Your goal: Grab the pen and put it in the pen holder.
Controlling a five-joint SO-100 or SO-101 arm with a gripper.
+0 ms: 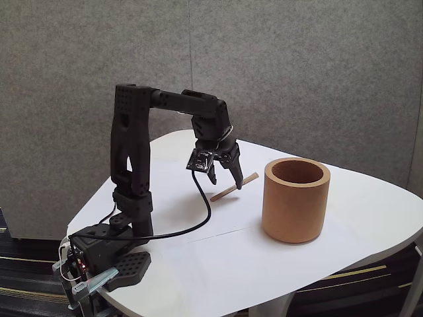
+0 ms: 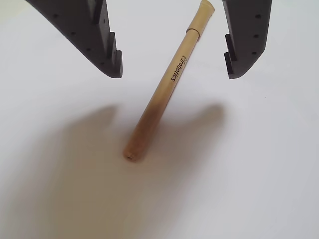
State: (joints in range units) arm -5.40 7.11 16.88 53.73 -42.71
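The pen (image 1: pixel 234 186) (image 2: pixel 167 87) is a thin light-tan stick lying flat on the white table, left of the pen holder (image 1: pixel 295 199), an orange-brown thick-walled cup standing upright. My black gripper (image 1: pixel 225 183) (image 2: pixel 174 74) hangs just above the pen, pointing down and open. In the wrist view its two fingers stand on either side of the pen's upper part without touching it. Dark lettering runs along the pen's shaft.
The white table (image 1: pixel 218 264) has rounded edges, with bare surface in front of the cup. The arm's base (image 1: pixel 109 254) is clamped at the table's front left corner. A black cable (image 1: pixel 188 224) loops from the wrist down to the base. A grey wall stands behind.
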